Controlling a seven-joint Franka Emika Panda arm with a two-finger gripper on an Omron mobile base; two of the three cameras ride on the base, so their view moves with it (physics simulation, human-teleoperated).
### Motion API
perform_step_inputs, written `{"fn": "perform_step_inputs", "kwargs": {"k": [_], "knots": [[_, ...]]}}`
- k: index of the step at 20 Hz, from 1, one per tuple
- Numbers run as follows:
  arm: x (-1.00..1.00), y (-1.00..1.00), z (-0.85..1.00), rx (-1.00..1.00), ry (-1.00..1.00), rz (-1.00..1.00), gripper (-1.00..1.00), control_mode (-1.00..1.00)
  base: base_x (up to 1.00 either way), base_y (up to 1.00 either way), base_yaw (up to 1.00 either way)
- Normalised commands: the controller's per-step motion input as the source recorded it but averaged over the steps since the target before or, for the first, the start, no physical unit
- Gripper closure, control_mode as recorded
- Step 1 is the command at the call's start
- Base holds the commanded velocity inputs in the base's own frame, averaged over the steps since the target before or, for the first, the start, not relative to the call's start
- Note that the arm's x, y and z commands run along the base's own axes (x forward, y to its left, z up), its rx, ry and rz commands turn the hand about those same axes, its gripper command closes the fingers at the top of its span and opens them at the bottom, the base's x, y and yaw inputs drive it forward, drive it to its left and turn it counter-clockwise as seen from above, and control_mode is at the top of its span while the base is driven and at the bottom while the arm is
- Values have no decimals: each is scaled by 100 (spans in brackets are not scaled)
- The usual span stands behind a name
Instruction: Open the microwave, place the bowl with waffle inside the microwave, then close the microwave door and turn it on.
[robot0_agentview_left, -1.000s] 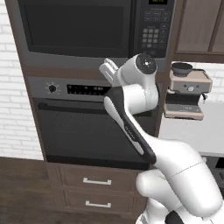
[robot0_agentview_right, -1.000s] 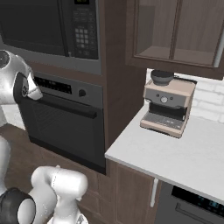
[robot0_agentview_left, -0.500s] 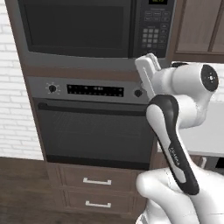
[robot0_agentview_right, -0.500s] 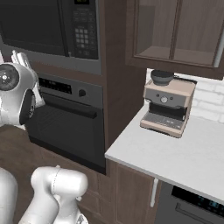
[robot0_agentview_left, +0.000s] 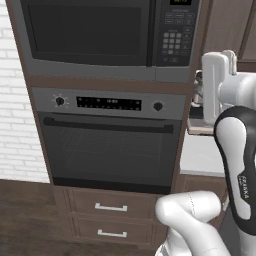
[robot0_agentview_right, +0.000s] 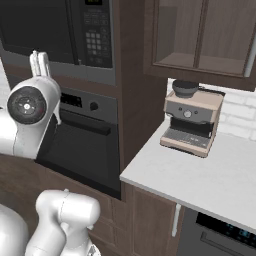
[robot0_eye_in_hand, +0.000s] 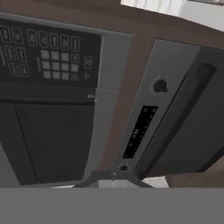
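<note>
Above the wall oven (robot0_agentview_left: 111, 142): microwave (robot0_agentview_left: 107, 35), built into the cabinet column, front facing the robot, long axis horizontal.
Microwave door (robot0_agentview_left: 85, 32): closed flush; slim dark handle vertical, just left of the keypad (robot0_agentview_left: 176, 37).
Gripper (robot0_agentview_right: 39, 64): raised in front of the microwave, fingertips pointing forward; fingers pressed together, holding nothing, touching nothing.
Right base view: espresso machine (robot0_agentview_right: 193, 124) on the counter (robot0_agentview_right: 200, 172), right of the microwave.
Hand view: keypad and oven knob (robot0_eye_in_hand: 160, 85), rolled sideways.

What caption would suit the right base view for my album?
White robot arm raised before the closed grey-and-black built-in microwave, with a beige espresso machine on the pale counter.
</note>
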Motion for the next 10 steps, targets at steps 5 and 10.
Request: {"fn": "perform_step_inputs", "kwargs": {"k": [5, 10], "knots": [[-17, -53, 20, 19, -9, -10, 100, -100, 0, 0, 0], [2, -36, 39, 17, -10, -13, 100, -100, 0, 0, 0]]}}
